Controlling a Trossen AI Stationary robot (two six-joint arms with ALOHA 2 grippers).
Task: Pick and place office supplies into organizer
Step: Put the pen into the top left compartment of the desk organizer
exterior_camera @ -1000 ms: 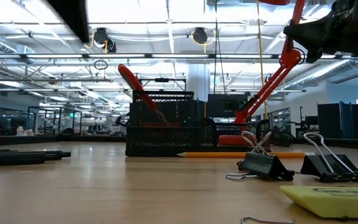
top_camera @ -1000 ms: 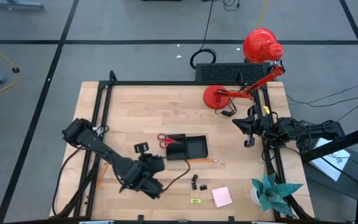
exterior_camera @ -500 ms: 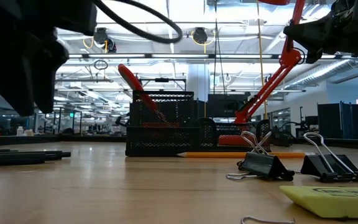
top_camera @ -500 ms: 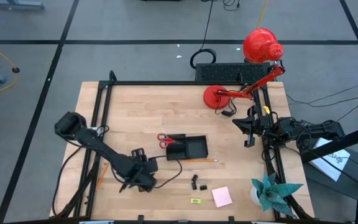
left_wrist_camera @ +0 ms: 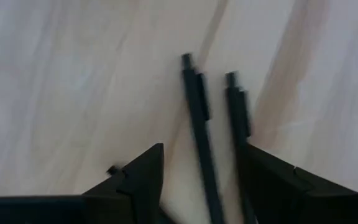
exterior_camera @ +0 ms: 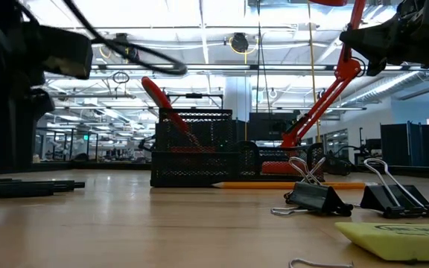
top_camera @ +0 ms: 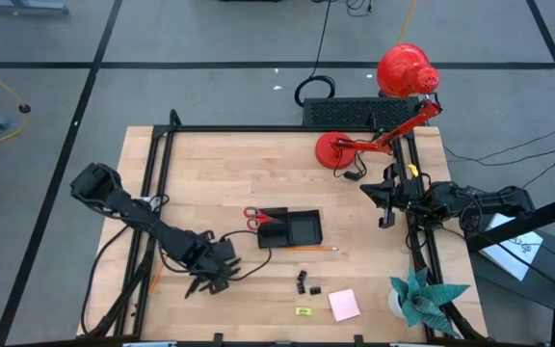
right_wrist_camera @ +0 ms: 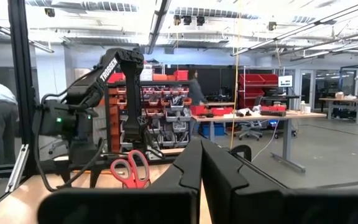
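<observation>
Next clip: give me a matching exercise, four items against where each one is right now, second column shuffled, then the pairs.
Items:
1. scissors
2. orange pencil
3. left hand
4. right hand

Places:
A. over two dark pens lying side by side
B. flat on the table beside the organizer
C. blades in the organizer's end, handles sticking out
D. shut, near the red lamp's base

Pairs: 1-C, 2-B, 3-A, 4-D

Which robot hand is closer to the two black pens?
The left. The left gripper is open right above the black pens on the table. The right gripper waits at the table's far right edge, shut.
</observation>
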